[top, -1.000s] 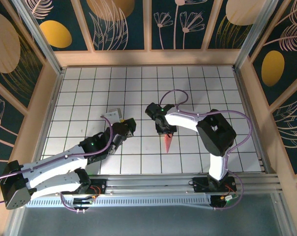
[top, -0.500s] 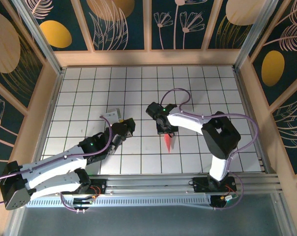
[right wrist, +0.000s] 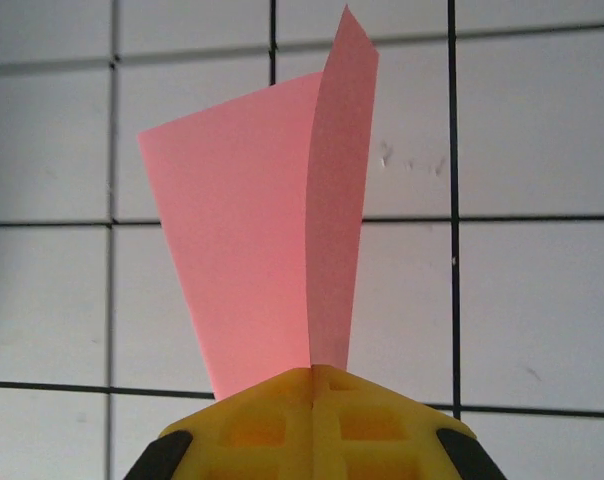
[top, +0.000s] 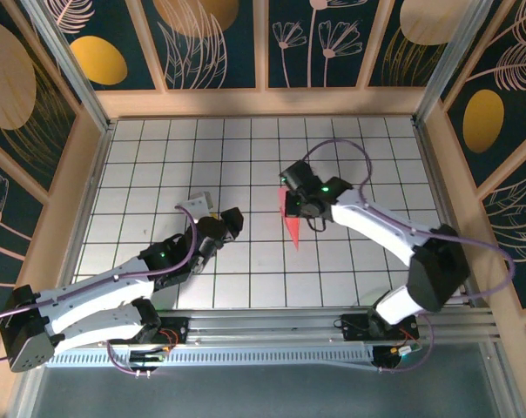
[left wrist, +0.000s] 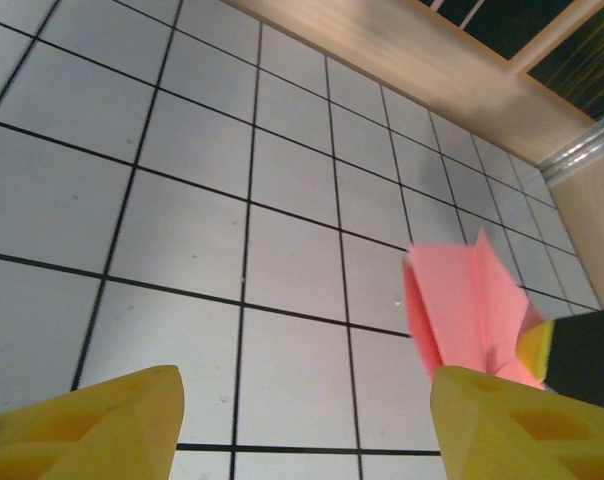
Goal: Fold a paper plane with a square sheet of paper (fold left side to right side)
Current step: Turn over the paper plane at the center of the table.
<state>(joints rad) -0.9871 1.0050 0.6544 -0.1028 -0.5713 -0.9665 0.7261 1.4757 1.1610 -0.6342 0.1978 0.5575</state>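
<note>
1. The paper plane is seen from the top camera as a narrow salmon-pink dart near the middle of the white gridded tabletop. Its point is directed toward the near edge.
2. Its wide far end is clamped in the right gripper, and the rest of the dart extends from that gripper toward the arm bases.
3. In the right wrist view, the yellow fingers of the right gripper are pressed together on the paper plane. Two creased layers fan out beyond the fingertips, over the grid.
4. Whether the dart's point is touching the tabletop cannot be told.
5. The left gripper is held well above the tabletop, to the left of the plane and apart from it.
6. In the left wrist view, the left gripper is seen with its fingers spread apart and nothing between them. The paper plane is seen ahead, beyond the right-hand finger.
</note>
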